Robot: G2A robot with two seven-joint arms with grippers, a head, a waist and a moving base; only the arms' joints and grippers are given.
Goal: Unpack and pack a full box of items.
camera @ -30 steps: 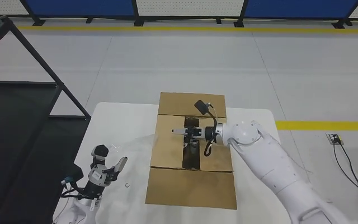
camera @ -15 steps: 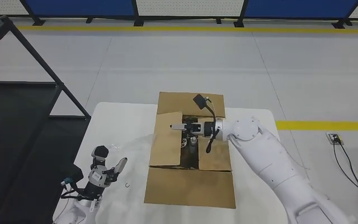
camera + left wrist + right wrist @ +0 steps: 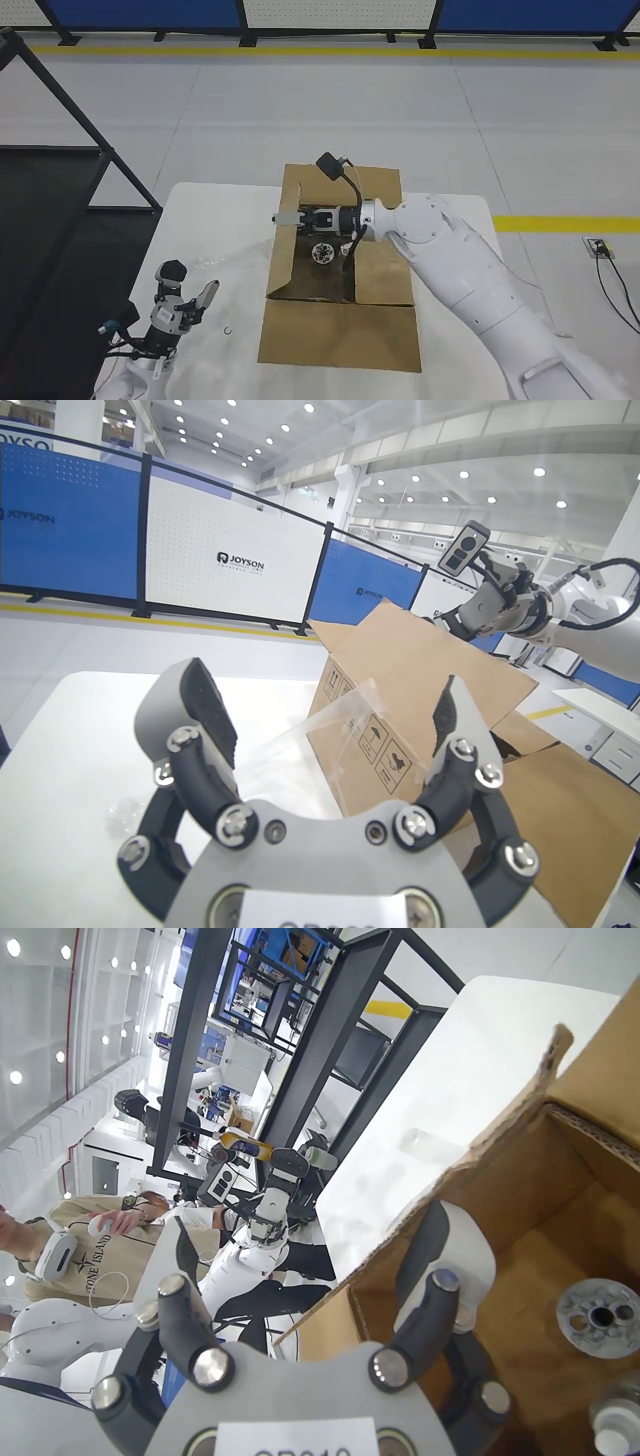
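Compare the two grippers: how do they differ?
Left gripper hangs over the table, clear of the box; right gripper is at the box's raised flap. Left gripper holds nothing between its jaws; right gripper straddles the flap's edge. Both are open.

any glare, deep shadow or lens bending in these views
Top view: the brown cardboard box has dark shadow in its opening. Left wrist view: round ceiling lamps glare white; the blue and white panel fence bows along its top rail. Right wrist view: the box floor is lit around a grey round part.
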